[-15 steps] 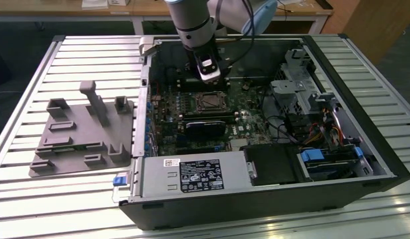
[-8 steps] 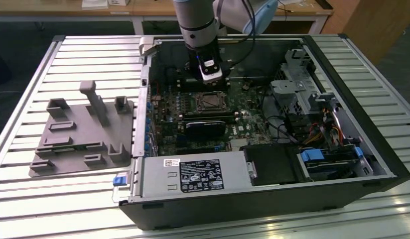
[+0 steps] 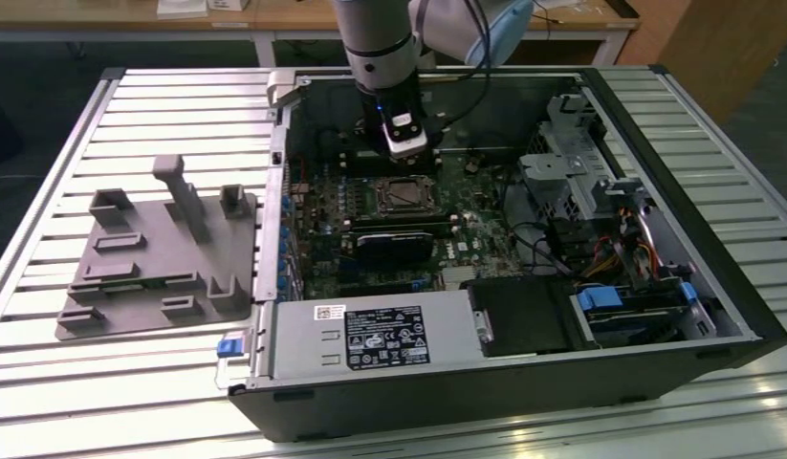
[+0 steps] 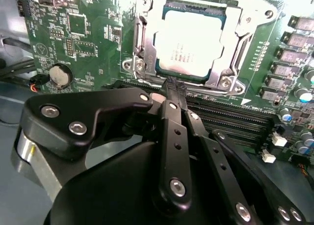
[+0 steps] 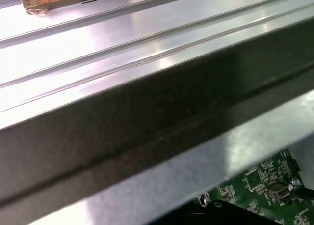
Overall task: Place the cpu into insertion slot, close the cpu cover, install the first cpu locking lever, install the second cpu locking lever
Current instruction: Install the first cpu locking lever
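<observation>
Cpu notes, exterior view: end effector [image 3: 411, 164] hangs inside the open computer case [image 3: 699, 287] on the desk [image 3: 151, 105], just above the insertion slot [image 3: 404, 196].

Second wrist view: cpu [image 4: 196, 41] lies flat in the slot, with the cpu cover [image 4: 143, 38] framing it. Fingers are drawn together, gripping nothing, tips just beside the cover's edge.

First wrist view: case wall [image 5: 147, 112], motherboard corner [image 5: 265, 185].

Likely light, stiff and fragile underneath, so take it by the edges only.

The arm [image 3: 375, 43] is seen reaching down into the open computer case [image 3: 495, 402], the gripper [image 3: 408, 161] held low over the motherboard [image 3: 476, 251], just beside the insertion slot [image 3: 404, 194] and seemingly clear of it; a grey fixture [image 3: 151, 258] is laid on the slatted table [image 3: 61, 143] at the exterior view's left
</observation>
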Robot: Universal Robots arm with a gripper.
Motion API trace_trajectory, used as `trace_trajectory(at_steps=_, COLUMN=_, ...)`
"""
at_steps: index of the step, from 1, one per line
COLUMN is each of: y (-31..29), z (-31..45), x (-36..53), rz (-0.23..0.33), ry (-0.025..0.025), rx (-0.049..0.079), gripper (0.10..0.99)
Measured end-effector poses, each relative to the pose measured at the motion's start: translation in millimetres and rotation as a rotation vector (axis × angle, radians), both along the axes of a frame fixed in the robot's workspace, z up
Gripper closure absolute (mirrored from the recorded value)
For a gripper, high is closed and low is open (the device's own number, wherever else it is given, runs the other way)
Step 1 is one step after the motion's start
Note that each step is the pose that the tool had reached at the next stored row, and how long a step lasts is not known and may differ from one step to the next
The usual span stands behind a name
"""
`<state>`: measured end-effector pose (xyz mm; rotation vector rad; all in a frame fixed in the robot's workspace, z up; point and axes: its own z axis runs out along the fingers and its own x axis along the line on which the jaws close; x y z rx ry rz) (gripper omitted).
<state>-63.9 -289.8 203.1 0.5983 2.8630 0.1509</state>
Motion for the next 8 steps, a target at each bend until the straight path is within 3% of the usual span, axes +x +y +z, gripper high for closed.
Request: trace_trajectory(at_steps=8, y=0.1, z=8.7, x=0.5, rz=0.000, ry=0.0018, rx=-0.019, gripper=0.984)
